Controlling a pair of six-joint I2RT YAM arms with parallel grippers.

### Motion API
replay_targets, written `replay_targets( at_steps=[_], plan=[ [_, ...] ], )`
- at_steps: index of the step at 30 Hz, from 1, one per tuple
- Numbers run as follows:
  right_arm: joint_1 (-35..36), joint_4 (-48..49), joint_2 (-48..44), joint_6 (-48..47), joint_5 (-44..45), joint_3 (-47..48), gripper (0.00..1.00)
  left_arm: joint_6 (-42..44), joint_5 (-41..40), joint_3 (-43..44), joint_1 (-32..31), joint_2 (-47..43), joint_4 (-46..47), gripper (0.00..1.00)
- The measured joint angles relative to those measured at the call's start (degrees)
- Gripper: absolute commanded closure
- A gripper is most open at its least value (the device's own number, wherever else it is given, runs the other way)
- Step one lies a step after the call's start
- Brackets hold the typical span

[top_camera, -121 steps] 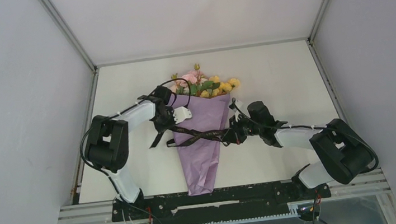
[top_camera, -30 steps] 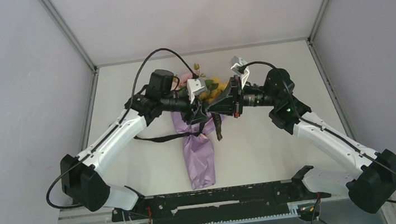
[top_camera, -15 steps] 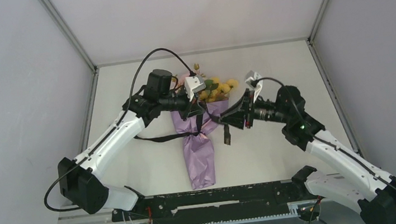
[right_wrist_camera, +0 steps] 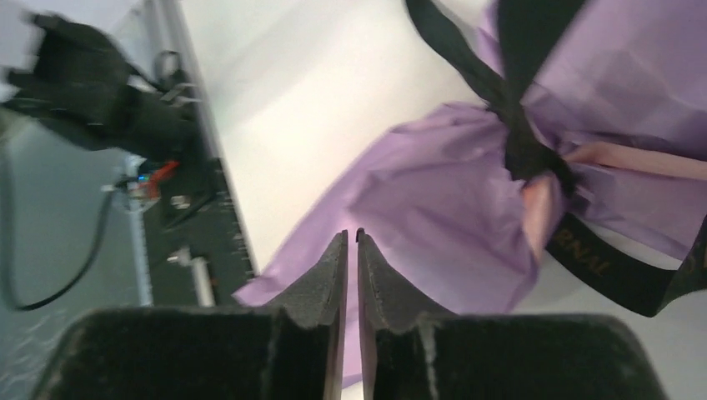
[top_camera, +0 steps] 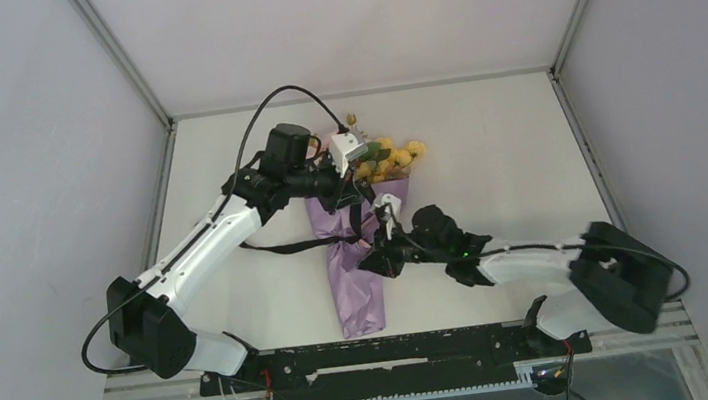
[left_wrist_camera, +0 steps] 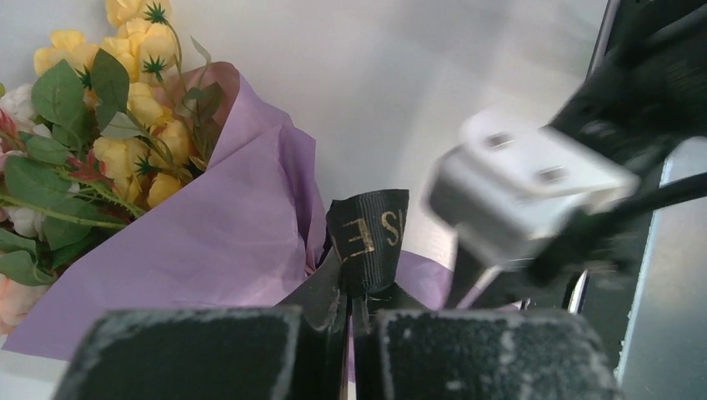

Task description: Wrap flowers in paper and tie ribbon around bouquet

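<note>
The bouquet lies on the table, a cone of purple paper [top_camera: 355, 285] with pink and yellow flowers [top_camera: 387, 156] at its far end. A dark ribbon [top_camera: 285, 249] is tied round its waist, one tail trailing left. My left gripper [top_camera: 360, 199] hovers above the cone's wide end, shut on a ribbon [left_wrist_camera: 369, 237] strand with gold lettering. In its wrist view the left gripper [left_wrist_camera: 350, 312] looks over the paper [left_wrist_camera: 217, 242] and flowers [left_wrist_camera: 125, 125]. My right gripper [top_camera: 378, 261] sits low by the waist's right side. The right gripper [right_wrist_camera: 351, 237] is empty and nearly shut, facing the paper [right_wrist_camera: 433, 217] near the ribbon [right_wrist_camera: 525, 154] knot.
A black rail [top_camera: 378, 356] runs along the table's near edge. Grey walls close in the table on the left, right and back. The right arm's white camera mount [left_wrist_camera: 525, 183] sits blurred, close to the left gripper.
My left gripper has shut on the ribbon. My right gripper has let go of its ribbon end and swung down from beside the flowers to the bouquet's waist, closing again.
</note>
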Motion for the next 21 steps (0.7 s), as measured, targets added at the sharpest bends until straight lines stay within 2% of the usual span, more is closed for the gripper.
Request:
replay_targets(
  at_steps=[6, 11, 15, 18, 21],
  plan=[
    [-0.72, 8.02, 17.46, -1.77, 5.09, 3.21, 0.99, -1.44, -0.59, 3.28, 0.0, -0.09, -3.23, 1.0],
    [-0.02, 12.17, 25.33, -2.14, 6.73, 3.87, 1.0, -1.88, -1.55, 11.28, 0.0, -0.09, -7.15, 1.0],
    [0.63, 14.25, 25.64, -2.03, 7.82, 2.78, 1.0, -2.08, -1.88, 15.15, 0.0, -0.11, -11.02, 1.0],
    [1.25, 13.57, 24.79, -2.51, 8.39, 2.47, 0.92, -2.21, -1.9, 15.43, 0.0, -0.33, -12.04, 1.0],
    [2.73, 8.15, 18.56, -4.52, 8.41, 2.01, 0.81, -1.81, -3.04, 14.93, -0.02, -0.33, -12.2, 1.0]
  ],
)
